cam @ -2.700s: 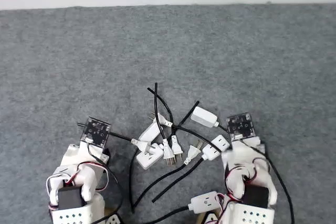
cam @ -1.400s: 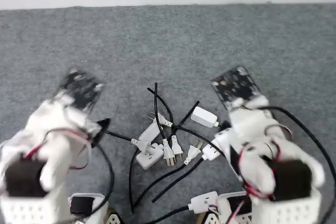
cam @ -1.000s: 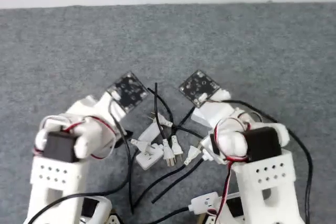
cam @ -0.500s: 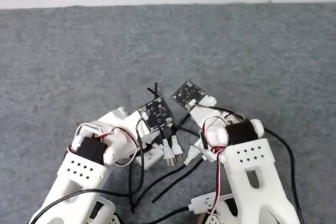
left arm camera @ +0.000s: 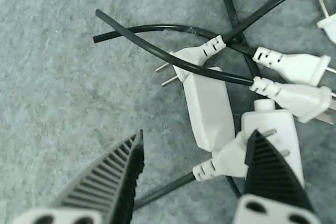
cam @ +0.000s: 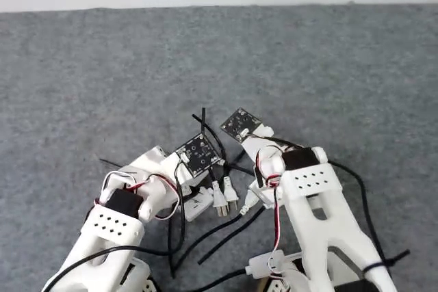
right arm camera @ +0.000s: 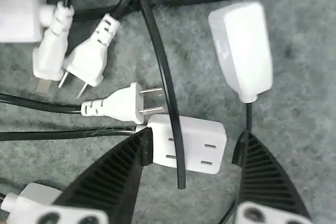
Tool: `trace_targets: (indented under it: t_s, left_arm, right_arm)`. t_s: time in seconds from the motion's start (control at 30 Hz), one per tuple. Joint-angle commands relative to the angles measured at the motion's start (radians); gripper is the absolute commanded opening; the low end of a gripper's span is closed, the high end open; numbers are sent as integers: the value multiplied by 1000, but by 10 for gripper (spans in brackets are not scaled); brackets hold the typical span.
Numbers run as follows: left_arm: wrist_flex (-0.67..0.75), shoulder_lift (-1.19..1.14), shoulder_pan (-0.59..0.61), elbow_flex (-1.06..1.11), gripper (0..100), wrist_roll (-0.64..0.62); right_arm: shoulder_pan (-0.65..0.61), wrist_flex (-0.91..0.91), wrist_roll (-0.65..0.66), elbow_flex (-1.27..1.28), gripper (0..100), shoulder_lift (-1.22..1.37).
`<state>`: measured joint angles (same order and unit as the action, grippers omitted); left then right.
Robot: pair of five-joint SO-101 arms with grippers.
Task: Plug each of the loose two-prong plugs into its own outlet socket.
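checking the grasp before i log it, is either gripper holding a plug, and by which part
Nothing is held: the left gripper and the right gripper are both open above the plugs.

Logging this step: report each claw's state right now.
Left claw: open, holding nothing, above a white plug.
Right claw: open, holding nothing, above a white outlet socket.

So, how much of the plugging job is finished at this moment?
Done: nothing; the plugs show bare prongs. In hand: nothing; the left gripper and right gripper hover with fingers open, the right one above a socket block. Left: every plug needs its socket.
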<state>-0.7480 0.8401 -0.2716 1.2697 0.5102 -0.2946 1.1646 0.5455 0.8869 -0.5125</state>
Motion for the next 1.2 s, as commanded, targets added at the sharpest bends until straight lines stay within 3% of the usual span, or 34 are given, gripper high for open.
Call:
trace_targets:
  t_s: [0.0,0.17,0.4,1.0,1.17]
  left_arm:
    - [31,-2,8,-5,304,-11]
    - [31,-2,8,-4,304,-9]
    - [31,-2,6,-2,304,-9]
    - [29,5,11,-2,304,-15]
    - [52,2,14,-2,304,-38]
  right_arm:
    - [5,-13,-17,14,262,36]
    - [-31,25,-43,69,262,61]
    - [-33,-7,-226,71,262,70]
    - [-42,-18,-239,46,262,59]
    - [-99,76,-318,-40,261,59]
